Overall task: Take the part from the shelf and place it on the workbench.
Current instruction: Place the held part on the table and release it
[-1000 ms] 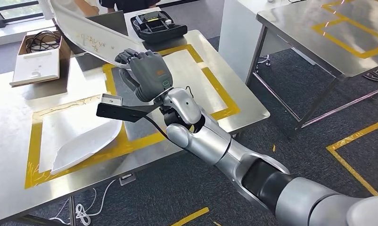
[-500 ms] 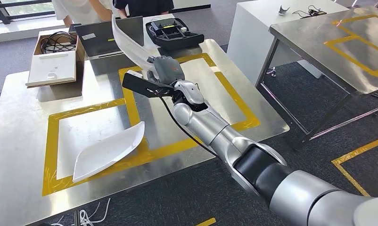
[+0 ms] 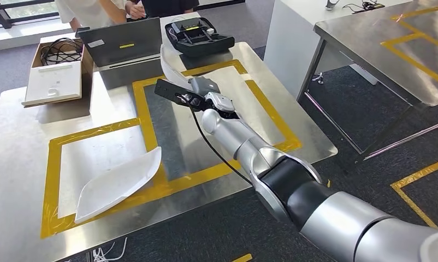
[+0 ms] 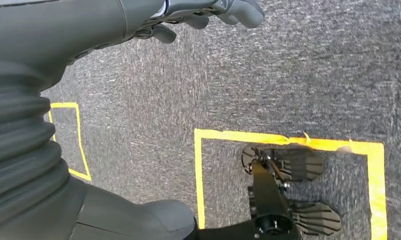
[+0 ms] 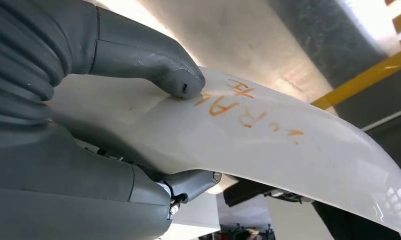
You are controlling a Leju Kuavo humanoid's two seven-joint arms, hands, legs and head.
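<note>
Laptop beside cardboard box and black case.

Brushed steel workbench, glossy white plastic part, matt carpet

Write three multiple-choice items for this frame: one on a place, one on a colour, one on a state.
1. Where does the curved white plastic part already set down lie?
A. in the cardboard box
B. on the steel workbench, across the yellow tape outline
C. on the floor

2. What colour is the handwriting on the white curved panel that is being held?
A. orange
B. blue
C. green

3. What is the right hand doing?
A. hanging free
B. pressing the laptop
C. gripping the white panel

Answers: 1 B, it rests on the workbench over the tape. 2 A, the right wrist view shows orange letters. 3 C, the thumb presses on the panel.
</note>
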